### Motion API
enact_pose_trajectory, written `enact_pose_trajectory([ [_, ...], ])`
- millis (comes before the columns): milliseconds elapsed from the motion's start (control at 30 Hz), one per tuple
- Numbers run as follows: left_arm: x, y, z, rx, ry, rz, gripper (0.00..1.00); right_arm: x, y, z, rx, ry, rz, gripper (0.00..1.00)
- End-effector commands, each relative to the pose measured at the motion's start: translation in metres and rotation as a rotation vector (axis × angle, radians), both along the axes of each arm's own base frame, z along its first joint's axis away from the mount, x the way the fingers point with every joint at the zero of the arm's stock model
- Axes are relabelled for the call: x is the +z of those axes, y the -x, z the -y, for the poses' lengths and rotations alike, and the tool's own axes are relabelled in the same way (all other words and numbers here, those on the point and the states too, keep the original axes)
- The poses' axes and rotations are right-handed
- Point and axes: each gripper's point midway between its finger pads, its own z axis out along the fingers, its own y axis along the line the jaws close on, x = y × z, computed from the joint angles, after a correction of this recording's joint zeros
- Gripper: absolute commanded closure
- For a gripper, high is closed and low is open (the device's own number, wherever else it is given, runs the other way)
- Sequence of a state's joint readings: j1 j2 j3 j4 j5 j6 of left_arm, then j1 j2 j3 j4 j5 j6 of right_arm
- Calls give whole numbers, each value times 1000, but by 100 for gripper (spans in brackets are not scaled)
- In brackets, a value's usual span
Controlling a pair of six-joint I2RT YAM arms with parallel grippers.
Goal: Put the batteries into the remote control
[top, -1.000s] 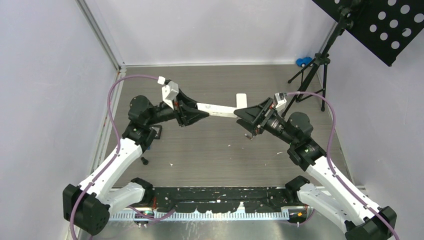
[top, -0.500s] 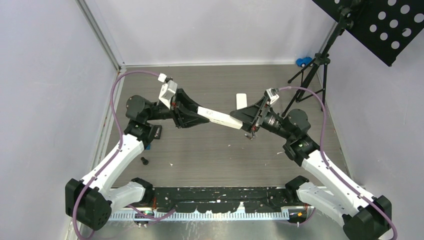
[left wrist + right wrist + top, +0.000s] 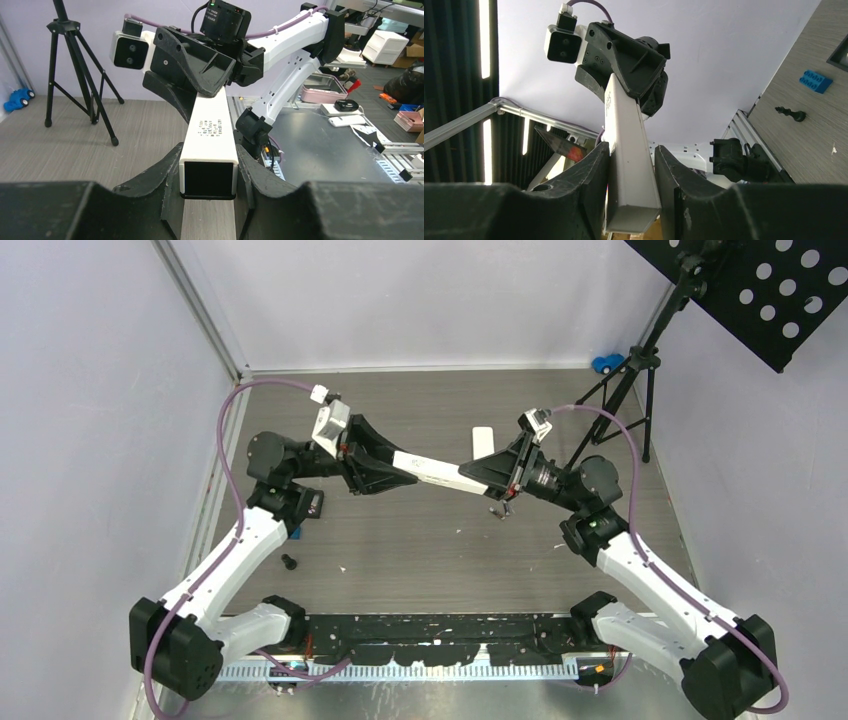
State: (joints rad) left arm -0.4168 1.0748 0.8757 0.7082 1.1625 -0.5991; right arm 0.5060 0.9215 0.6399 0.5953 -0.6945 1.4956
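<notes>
Up above the tabletop (image 3: 400, 550), the left hand (image 3: 208, 150) squeezes one end of the long white remote (image 3: 210, 125), with a finger tight on each side. The right hand (image 3: 631, 150) grips the other end the same way. The remote hangs tilted in the air between them. Down on the tabletop near the left arm lie a blue brick (image 3: 815, 81) and a small black knob (image 3: 791, 114). A small white piece (image 3: 483, 438) lies just past the remote.

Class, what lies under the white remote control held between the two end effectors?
Wood-grain table shows around and below the remote control; the strip directly under it is covered from above.
</notes>
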Motion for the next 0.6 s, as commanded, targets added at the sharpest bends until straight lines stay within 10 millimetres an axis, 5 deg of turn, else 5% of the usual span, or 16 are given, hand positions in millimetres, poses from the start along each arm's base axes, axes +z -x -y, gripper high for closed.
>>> enact_pose_trajectory([
  [0,23,-1,-4,46,60,83,100,21,15,5,26,-63,112,70],
  [200,28,-6,-8,121,95,95,100,11,10,7,-14,-53,111,91],
  [300,32,-13,-15,220,141,108,100,-10,-1,11,-110,26,108,97],
  [400,30,-12,-17,245,133,115,100,-27,-10,17,-198,138,117,96],
  [567,28,-12,-18,248,128,113,100,-40,-13,18,-211,229,115,77],
])
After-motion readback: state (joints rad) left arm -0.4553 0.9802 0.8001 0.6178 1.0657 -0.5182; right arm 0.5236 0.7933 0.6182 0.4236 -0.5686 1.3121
